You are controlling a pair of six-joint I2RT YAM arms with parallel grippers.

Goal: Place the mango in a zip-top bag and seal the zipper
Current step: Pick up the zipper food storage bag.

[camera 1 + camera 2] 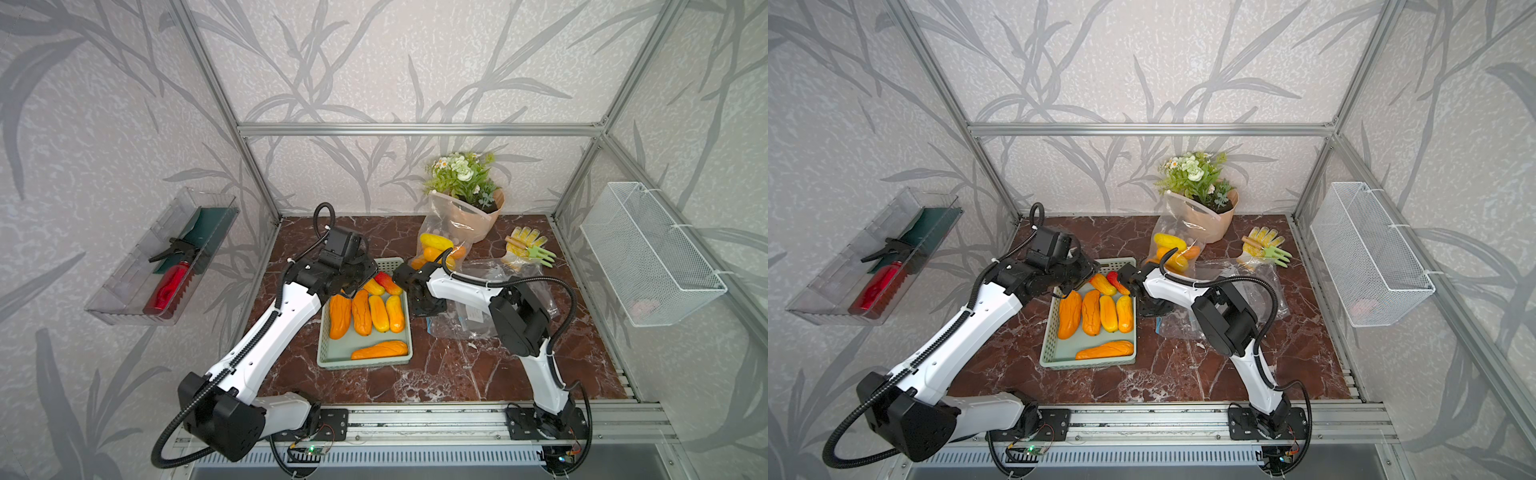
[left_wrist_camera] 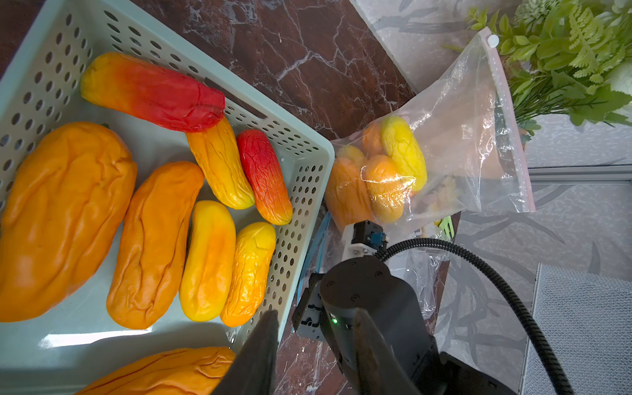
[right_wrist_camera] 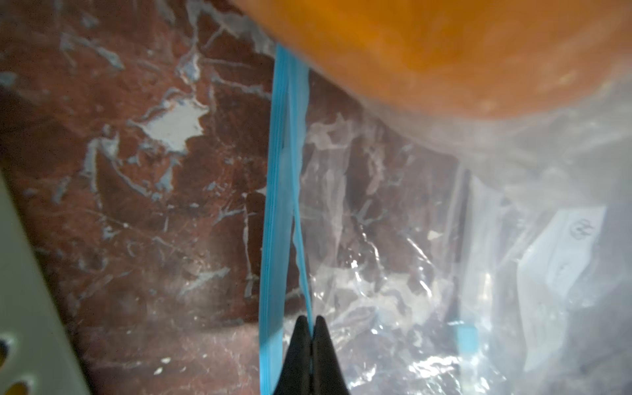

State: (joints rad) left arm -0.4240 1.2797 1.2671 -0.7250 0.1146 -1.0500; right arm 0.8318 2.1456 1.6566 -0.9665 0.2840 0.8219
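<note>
Several orange, yellow and red mangoes (image 1: pixel 360 312) (image 2: pixel 154 239) lie in a mint-green basket (image 1: pixel 365 362) (image 2: pixel 309 178). My left gripper (image 1: pixel 353 286) (image 2: pixel 314 313) hangs open over the basket's far left corner, nothing between its fingers. The zip-top bag (image 1: pixel 478 318) (image 3: pixel 393 273) lies flat and crinkled on the marble, right of the basket. In both top views it is partly under my right arm. Its light-blue zipper (image 3: pixel 273 239) (image 2: pixel 316 239) runs beside the basket. My right gripper (image 1: pixel 428 313) (image 3: pixel 310 319) points down, shut on one lip of that zipper; the other lip lies flat beside it.
A second clear bag (image 1: pixel 446 239) (image 2: pixel 455 136) with a pink strip holds several mangoes and leans on a paper-wrapped flower pot (image 1: pixel 478 220). Gloves with a green fork (image 1: pixel 528 245) lie at the back right. A wire basket (image 1: pixel 648 257) and a clear tray (image 1: pixel 162 257) hang on the side walls.
</note>
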